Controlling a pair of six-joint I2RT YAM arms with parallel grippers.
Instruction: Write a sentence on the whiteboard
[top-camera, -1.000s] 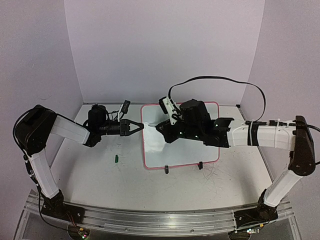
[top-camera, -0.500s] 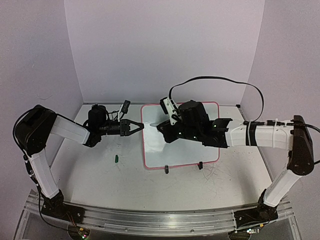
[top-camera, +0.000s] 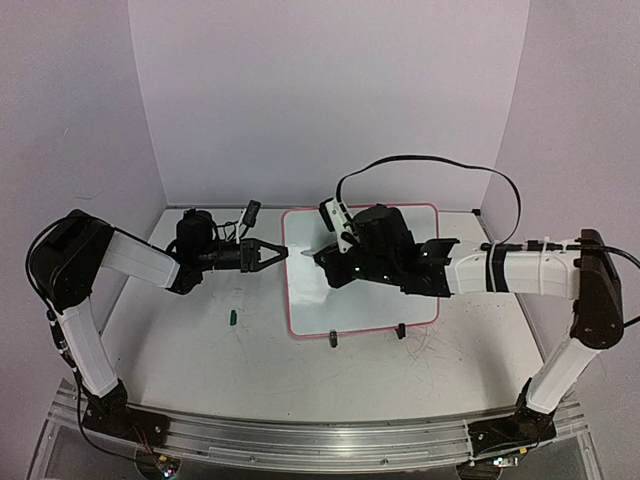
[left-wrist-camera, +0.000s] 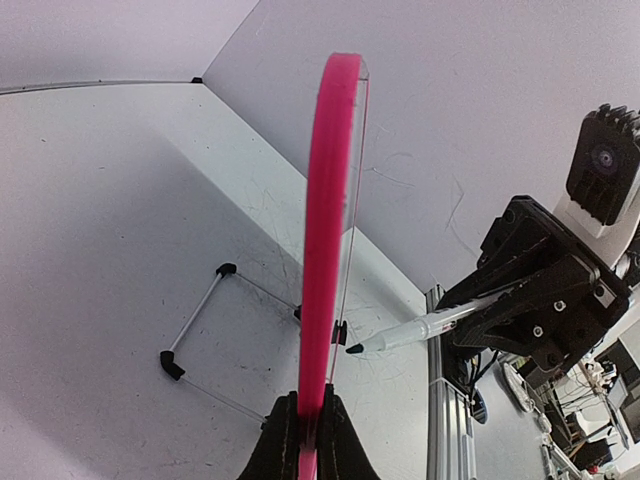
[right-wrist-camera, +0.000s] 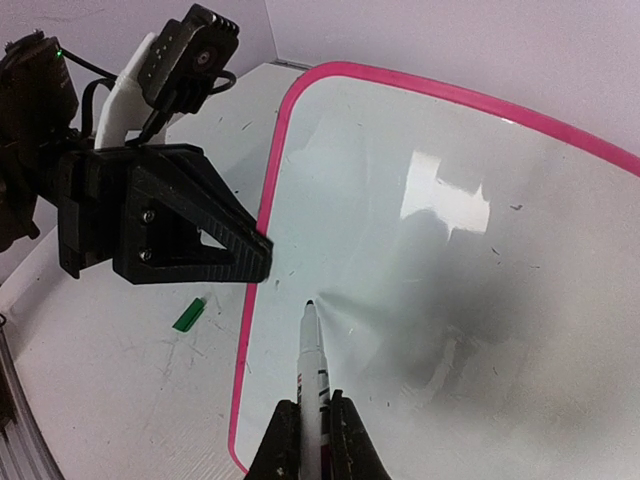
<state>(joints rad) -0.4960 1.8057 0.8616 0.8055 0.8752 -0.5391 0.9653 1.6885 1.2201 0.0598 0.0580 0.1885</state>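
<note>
From above, the whiteboard (top-camera: 380, 305) sits mid-table, its long side running left to right, its two black clips (top-camera: 333, 339) on the near edge. The left gripper (top-camera: 281, 253) is clamped on the board's left pink frame. The right gripper (top-camera: 322, 254) reaches in from the right with its jaws closed on a marker (top-camera: 305, 250) that lies left-right, tip pointing towards the left gripper. A small green cap (top-camera: 231, 318) lies on the table (top-camera: 200, 360), left of the board and apart from it.

The left wrist camera sees the board edge-on, a pink strip rising straight up from between the pinching fingers (left-wrist-camera: 285, 440). The wire stand (left-wrist-camera: 195, 325) is behind it. The marker (left-wrist-camera: 415, 328) slants in from the right, its dark tip just beside the board's face.

In the right wrist view the marker (right-wrist-camera: 312, 380) runs straight away from the closed fingers (right-wrist-camera: 345, 440). Its tip points at the white face near the left frame, close to the left gripper's fingertip; contact cannot be told.
</note>
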